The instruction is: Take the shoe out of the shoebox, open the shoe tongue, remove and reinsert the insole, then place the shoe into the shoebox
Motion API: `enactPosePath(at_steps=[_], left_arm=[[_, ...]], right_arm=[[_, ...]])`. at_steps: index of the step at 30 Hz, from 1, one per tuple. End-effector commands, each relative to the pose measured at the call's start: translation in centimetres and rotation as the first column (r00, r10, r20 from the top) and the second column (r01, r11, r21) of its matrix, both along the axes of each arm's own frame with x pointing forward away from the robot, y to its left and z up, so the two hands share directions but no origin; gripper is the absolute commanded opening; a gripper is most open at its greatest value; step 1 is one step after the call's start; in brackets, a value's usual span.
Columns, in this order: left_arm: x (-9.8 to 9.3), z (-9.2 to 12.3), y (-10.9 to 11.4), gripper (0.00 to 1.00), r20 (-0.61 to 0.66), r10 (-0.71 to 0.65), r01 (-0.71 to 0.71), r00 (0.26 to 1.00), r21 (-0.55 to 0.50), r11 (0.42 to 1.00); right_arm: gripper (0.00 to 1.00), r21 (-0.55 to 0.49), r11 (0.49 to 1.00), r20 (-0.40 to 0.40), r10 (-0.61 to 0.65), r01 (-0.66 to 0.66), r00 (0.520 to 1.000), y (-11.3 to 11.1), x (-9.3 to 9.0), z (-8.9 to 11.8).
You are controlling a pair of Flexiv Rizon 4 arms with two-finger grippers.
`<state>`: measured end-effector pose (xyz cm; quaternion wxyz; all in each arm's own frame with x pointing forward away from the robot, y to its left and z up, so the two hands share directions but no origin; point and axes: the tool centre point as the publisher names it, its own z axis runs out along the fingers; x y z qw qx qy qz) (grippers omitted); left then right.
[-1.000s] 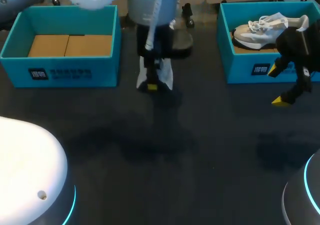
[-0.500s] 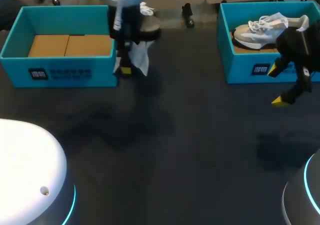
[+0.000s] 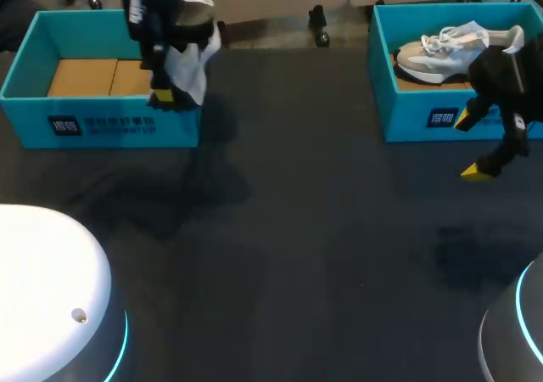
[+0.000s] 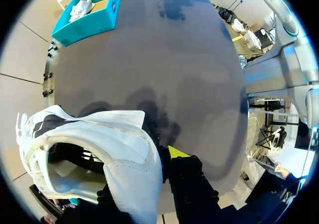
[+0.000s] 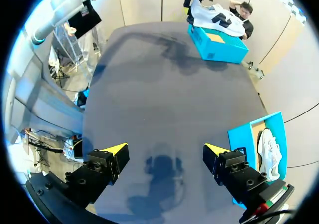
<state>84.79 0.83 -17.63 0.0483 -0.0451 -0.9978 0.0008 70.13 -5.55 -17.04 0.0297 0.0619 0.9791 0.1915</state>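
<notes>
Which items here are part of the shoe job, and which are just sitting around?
Job: white shoe, gripped by left tool; left shoebox.
Lying about: right shoebox; second shoe inside it.

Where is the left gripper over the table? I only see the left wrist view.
Observer: The left gripper holds the shoe in the air at the left box's front right corner.
Operator: Anything in that box?
Observer: No shoe, only its cardboard floor.
Operator: And the right gripper?
Observer: The right gripper is open, in front of the right box.
</notes>
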Motion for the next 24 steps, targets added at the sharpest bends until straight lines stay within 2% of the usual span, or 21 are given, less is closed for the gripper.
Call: enactPosePath(at_steps=[1, 14, 24], left_arm=[[1.2, 0.1, 3.5, 0.0, 0.01, 0.006, -0.005, 1.0, -0.042, 0.999], [5.5, -0.3, 10.8, 0.0, 0.024, 0.045, -0.044, 0.999, -0.028, 0.999], [7.9, -1.4, 15.5, 0.0, 0.058, 0.035, -0.035, 0.998, 0.0, 0.999]], right_arm=[[1.0, -0.003, 1.0, -0.003, 0.0, 0.0, 1.0, 0.1, 0.2, -0.1], [1.0, -0.003, 1.0, -0.003, 0.0, 0.0, 1.0, 0.1, 0.2, -0.1], [1.0, -0.003, 1.0, -0.003, 0.0, 0.0, 1.0, 0.1, 0.2, -0.1]])
